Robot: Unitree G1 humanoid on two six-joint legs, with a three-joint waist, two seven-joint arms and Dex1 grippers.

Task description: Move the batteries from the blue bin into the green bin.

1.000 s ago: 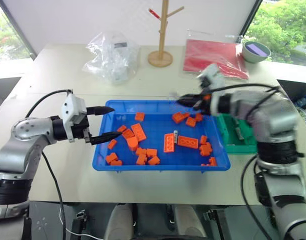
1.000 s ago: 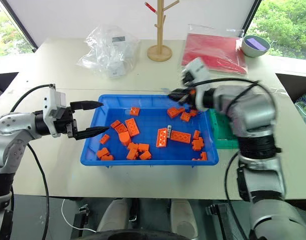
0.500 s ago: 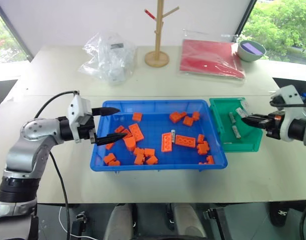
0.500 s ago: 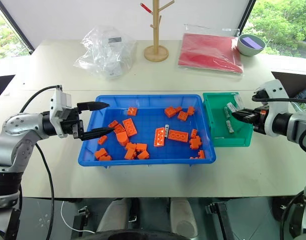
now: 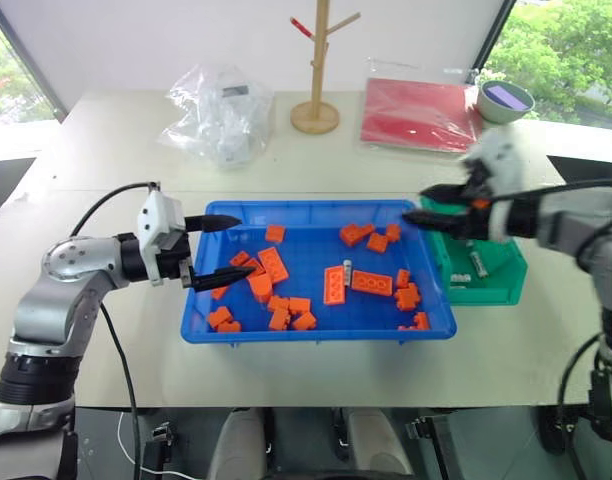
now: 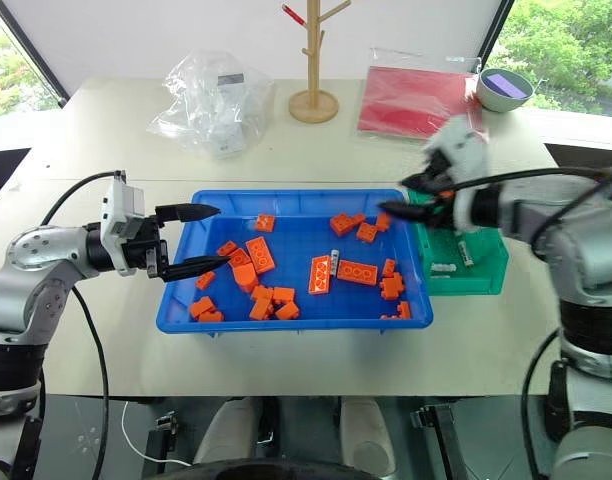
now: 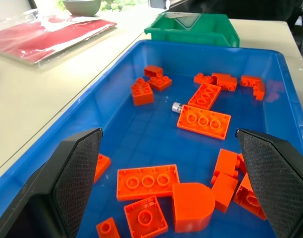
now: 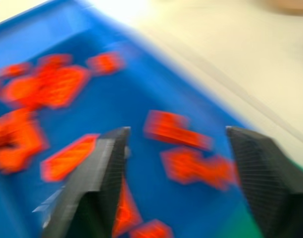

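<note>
One battery (image 5: pixel 349 267) lies in the blue bin (image 5: pixel 316 330), its long axis running front to back beside an orange brick (image 5: pixel 337 285). At least three more batteries (image 5: pixel 476 263) rest in the green bin (image 5: pixel 498 292). Both the left end effector (image 5: pixel 220 248) and right end effector (image 5: pixel 423 204) are open and empty

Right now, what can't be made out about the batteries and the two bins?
- Green bin: the right gripper and its arm cover its far end in both eye views, so the count of batteries is unsure.
- Blue bin: in the left wrist view, a brick covers most of its one visible battery.
- Right wrist view: motion blur.
</note>
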